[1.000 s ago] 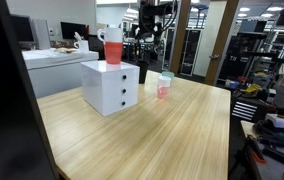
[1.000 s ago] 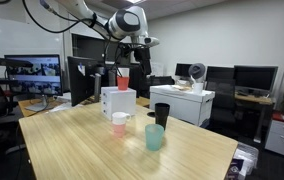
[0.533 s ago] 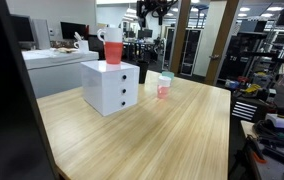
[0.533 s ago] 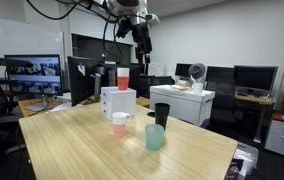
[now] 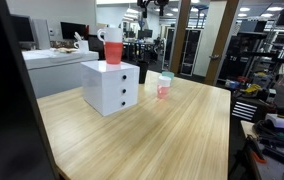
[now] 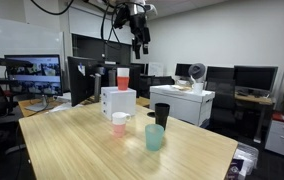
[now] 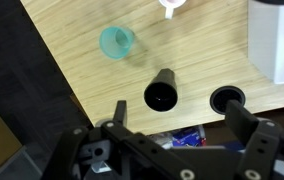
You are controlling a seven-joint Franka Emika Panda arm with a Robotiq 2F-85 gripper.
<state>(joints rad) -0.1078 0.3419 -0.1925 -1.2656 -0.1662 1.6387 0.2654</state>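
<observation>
My gripper [image 6: 140,40] hangs high above the table, open and empty; only its lower end shows at the top edge in an exterior view [image 5: 159,5]. In the wrist view its two fingers [image 7: 182,118] stand wide apart, far above a black cup [image 7: 160,94]. Below it, a red cup [image 6: 123,80] stands on a white drawer box [image 6: 118,102]; both also show in an exterior view, the cup [image 5: 113,48] on the box [image 5: 112,86]. A teal cup [image 6: 154,137], a pink cup [image 6: 119,123] and the black cup [image 6: 161,114] stand on the wooden table [image 6: 102,150].
In the wrist view the teal cup [image 7: 116,41] is to the upper left, and a round cable hole [image 7: 227,99] lies near the table's edge. Desks, monitors and shelves surround the table in both exterior views.
The gripper has risen from lower down to high over the table, nearly out of one exterior view. The cups and box have not moved.
</observation>
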